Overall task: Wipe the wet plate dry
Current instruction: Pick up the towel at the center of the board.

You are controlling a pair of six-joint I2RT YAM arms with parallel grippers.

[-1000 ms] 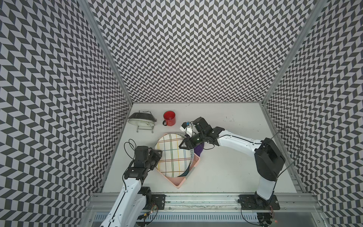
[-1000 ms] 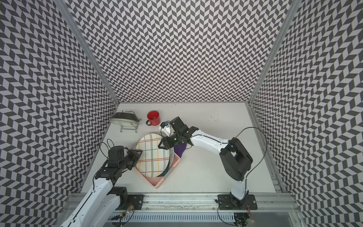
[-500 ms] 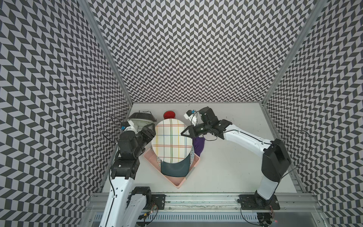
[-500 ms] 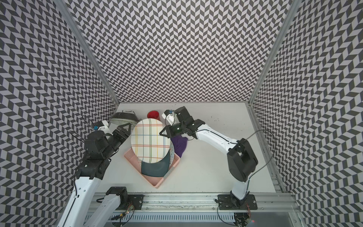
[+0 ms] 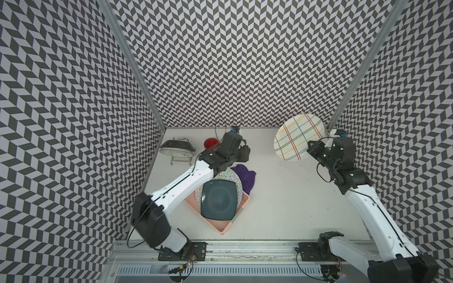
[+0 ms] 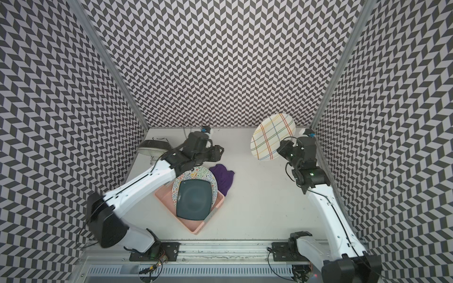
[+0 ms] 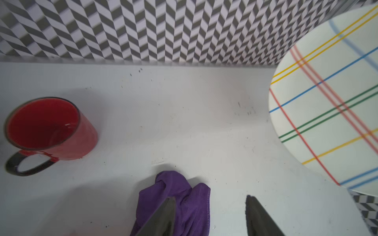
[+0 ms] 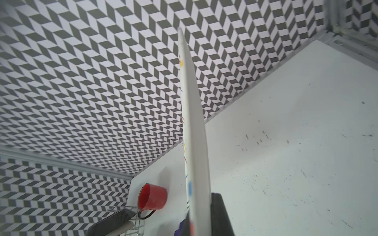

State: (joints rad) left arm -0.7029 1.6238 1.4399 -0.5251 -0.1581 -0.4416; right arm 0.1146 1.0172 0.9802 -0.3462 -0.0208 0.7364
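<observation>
Pink tray is sitting at centre; I'm holding the plaid plate on edge at two o'clock, right gripper clamping its rim. Purple cloth is lying directly under my left gripper — jaws parted, nearer arm.

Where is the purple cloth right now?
In both top views the purple cloth lies on the table just right of the pink bin holding plates, below the open left claw.
</observation>
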